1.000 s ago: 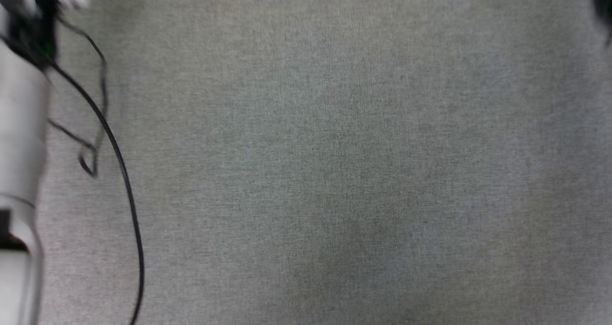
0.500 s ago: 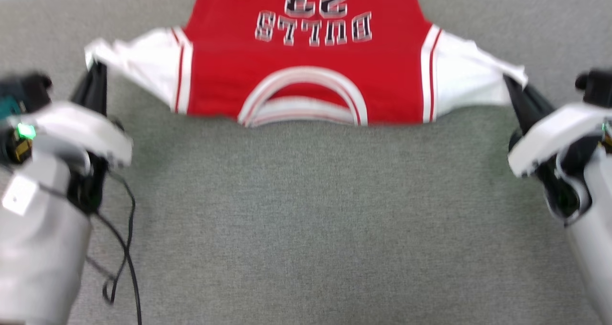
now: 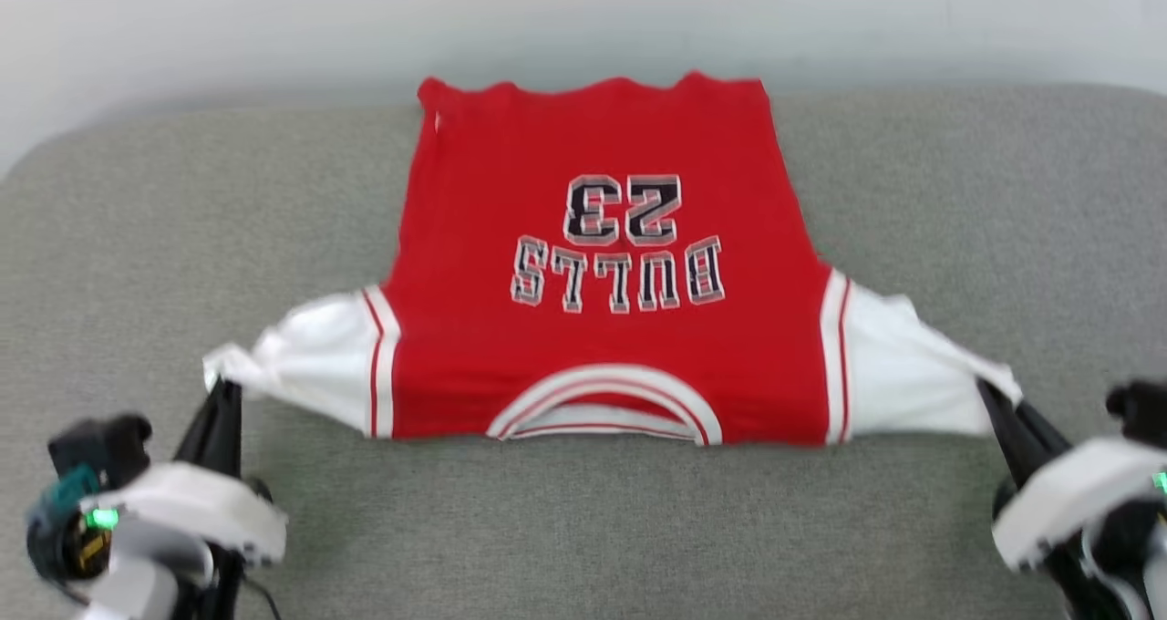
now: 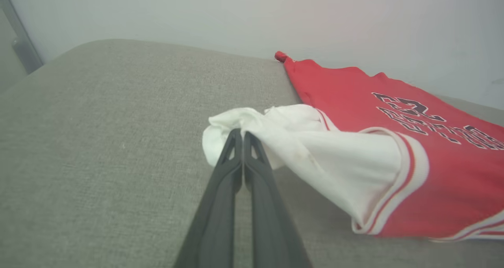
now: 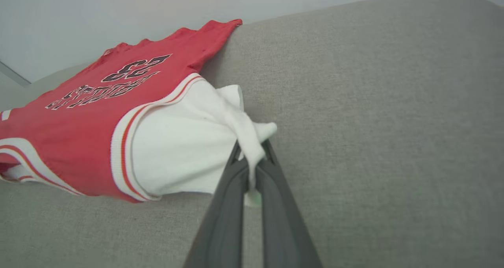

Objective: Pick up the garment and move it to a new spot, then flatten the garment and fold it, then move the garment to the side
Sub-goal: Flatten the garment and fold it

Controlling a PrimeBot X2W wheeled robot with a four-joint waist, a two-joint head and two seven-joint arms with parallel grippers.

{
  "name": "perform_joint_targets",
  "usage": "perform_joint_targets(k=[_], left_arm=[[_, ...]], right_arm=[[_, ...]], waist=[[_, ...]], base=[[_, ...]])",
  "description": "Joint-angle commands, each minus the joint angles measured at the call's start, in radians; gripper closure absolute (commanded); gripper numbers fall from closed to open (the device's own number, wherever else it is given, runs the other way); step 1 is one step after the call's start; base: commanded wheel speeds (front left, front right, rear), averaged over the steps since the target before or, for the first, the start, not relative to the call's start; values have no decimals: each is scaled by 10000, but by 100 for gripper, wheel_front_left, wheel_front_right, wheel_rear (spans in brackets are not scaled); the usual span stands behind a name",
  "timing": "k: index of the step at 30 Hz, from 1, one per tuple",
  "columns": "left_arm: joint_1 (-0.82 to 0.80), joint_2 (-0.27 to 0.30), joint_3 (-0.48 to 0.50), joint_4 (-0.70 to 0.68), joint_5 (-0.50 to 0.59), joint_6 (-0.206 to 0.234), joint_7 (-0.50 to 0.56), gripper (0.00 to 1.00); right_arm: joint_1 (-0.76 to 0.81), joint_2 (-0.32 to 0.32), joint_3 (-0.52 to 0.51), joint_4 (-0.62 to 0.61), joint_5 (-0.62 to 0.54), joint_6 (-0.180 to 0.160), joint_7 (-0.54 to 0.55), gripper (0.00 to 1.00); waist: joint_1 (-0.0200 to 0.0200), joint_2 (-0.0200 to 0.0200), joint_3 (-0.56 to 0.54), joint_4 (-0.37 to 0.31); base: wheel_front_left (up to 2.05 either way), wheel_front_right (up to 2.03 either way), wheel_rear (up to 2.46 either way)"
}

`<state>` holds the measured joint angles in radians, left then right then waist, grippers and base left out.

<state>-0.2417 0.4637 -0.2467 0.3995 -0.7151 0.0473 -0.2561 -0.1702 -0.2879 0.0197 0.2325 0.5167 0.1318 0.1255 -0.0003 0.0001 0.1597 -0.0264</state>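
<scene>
Garment: the garment (image 3: 602, 328) lies spread on the grey cushion (image 3: 583, 529). Its hem (image 3: 593, 87) is toward the pale wall (image 3: 583, 9) and its collar (image 3: 602, 410) is nearest the robot. The "BULLS 23" lettering faces up.
Garment against the grippers: the red body lies between the two grippers, with one white sleeve reaching out to each.
Left gripper: the left gripper (image 3: 223, 387) has its two dark fingers pressed together on the bunched tip of the left-hand sleeve (image 3: 310, 365). The wrist view shows the pinch (image 4: 240, 136) with the cloth lifted off the cushion there.
Right gripper: the right gripper (image 3: 989, 392) is clamped on the end of the right-hand sleeve (image 3: 903, 374). A twist of white cloth runs down between its fingers (image 5: 252, 146).
Left arm pose: low at the cushion's near edge, fingers pointing away toward the wall, a green light (image 3: 100, 517) glowing on the wrist.
Right arm pose: low at the opposite side, fingers slanting up and inward to the sleeve.
Sleeves: both are drawn outward into points, well apart.
</scene>
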Motion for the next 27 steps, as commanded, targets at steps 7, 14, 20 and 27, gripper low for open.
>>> perform_joint_targets(k=[7,14,20,27], left_arm=[[2577,287,242,-1799,-318,938,464,100],[4194,250,14,-2328,-459,1200,733,100],[3926,-60,-555,-2091,-104,935,510,100],[3294,-408,-783,-1969,372,715,126,100]], right_arm=[[2976,1244,-1642,-2145,-748,-21,1131,100],[4814,2131,-1977,-2698,-1305,-20,1961,100],[4525,2168,-1802,-1983,-1216,-20,1595,0],[2871,1598,-1473,-1478,-1200,-17,680,0]], waist=[[3,-1,-791,296],[3,-1,-1074,395],[3,-1,-1018,599],[3,-1,-822,941]], base=[[0,0,0],[0,0,0],[0,0,0],[0,0,0]])
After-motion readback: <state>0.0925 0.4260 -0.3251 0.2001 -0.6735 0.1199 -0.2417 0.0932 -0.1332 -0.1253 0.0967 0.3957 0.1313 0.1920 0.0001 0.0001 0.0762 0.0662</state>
